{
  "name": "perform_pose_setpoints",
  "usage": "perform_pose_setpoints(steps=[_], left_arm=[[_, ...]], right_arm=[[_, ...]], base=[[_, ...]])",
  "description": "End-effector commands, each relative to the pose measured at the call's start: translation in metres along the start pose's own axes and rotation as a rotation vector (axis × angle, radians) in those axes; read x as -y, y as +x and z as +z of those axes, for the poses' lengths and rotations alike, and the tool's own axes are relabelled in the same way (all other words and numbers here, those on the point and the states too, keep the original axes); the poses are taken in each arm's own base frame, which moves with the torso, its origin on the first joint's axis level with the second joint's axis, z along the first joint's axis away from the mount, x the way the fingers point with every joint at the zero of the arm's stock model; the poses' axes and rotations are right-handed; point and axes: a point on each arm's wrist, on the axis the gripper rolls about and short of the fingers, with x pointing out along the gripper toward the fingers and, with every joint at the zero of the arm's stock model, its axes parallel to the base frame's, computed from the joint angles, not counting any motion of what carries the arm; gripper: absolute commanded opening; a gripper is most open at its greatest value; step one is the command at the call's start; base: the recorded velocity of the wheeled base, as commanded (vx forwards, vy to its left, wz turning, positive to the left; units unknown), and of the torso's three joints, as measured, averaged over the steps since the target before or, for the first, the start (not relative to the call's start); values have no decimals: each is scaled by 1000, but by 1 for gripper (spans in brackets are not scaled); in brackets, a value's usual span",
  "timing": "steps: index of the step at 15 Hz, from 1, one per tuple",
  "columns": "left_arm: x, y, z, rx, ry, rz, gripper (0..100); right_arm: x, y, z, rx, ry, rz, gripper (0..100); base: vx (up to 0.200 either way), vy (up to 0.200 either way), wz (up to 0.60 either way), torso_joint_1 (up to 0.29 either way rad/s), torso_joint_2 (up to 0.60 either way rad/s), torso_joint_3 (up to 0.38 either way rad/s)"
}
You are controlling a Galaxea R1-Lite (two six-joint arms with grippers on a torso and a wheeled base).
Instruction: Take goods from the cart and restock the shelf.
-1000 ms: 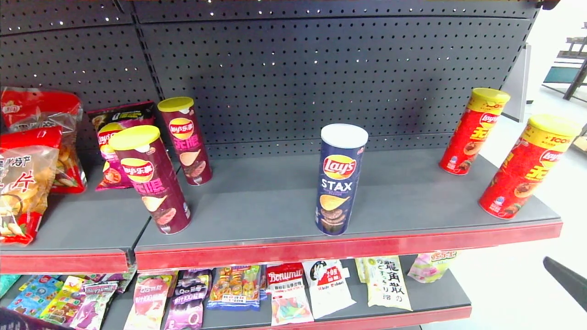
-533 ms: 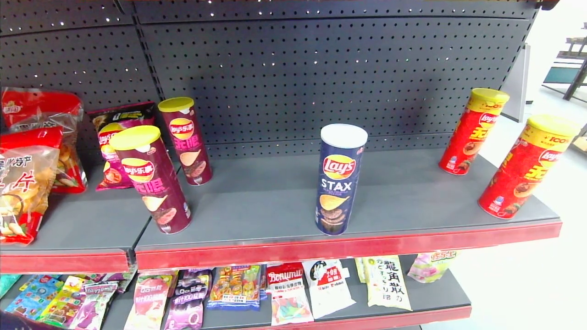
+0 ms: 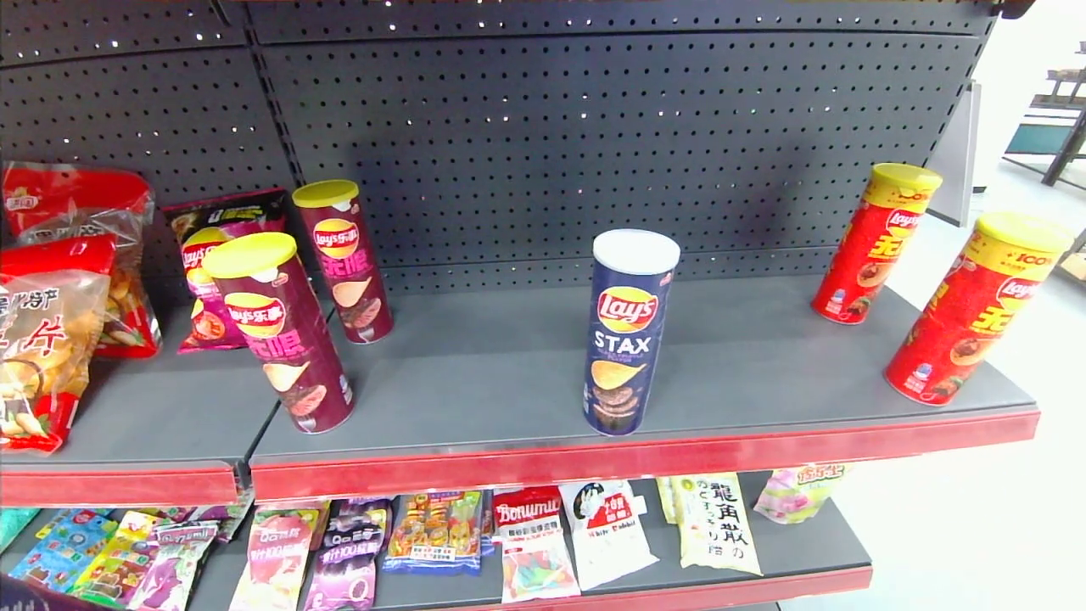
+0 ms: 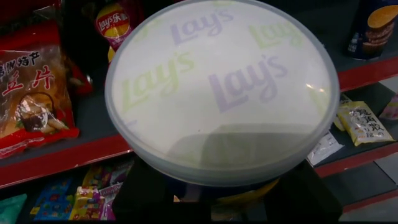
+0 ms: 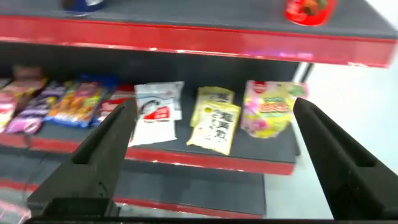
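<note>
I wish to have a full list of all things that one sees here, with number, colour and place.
Shelf: three levels, grey, red edges.
Maroon cans: two, yellow lids, upper level, left.
Blue can: one, white lid, upper level, middle front.
Red cans: two, yellow lids, upper level, right.
Purple bag: one, beside the rear maroon can.
Red bags: several, upper level, far left.
Packets: many, mixed colours, middle level.
Held can: one, white lid, in left gripper.
Left gripper: holds that can.
Right gripper: fingers open, empty, facing the middle level.
</note>
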Motion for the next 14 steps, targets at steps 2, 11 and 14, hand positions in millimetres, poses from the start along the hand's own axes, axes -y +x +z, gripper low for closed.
perform_pose_setpoints(steps=[2,11,14], left_arm=[[1,0,-3,-2,-2,0,0],[3,-3,-10,3,-4,-8,0],[4,-4,-14,7,-2,-12,0]], right_arm=[[0,-1,-1,25,22,-85,100],[-1,-9,-3,115,11,-248,100],[-7,-8,-3,123,-6,-12,100]], base=[[0,0,0,0,0,0],[0,0,0,0,0,0],[0,0,0,0,0,0]])
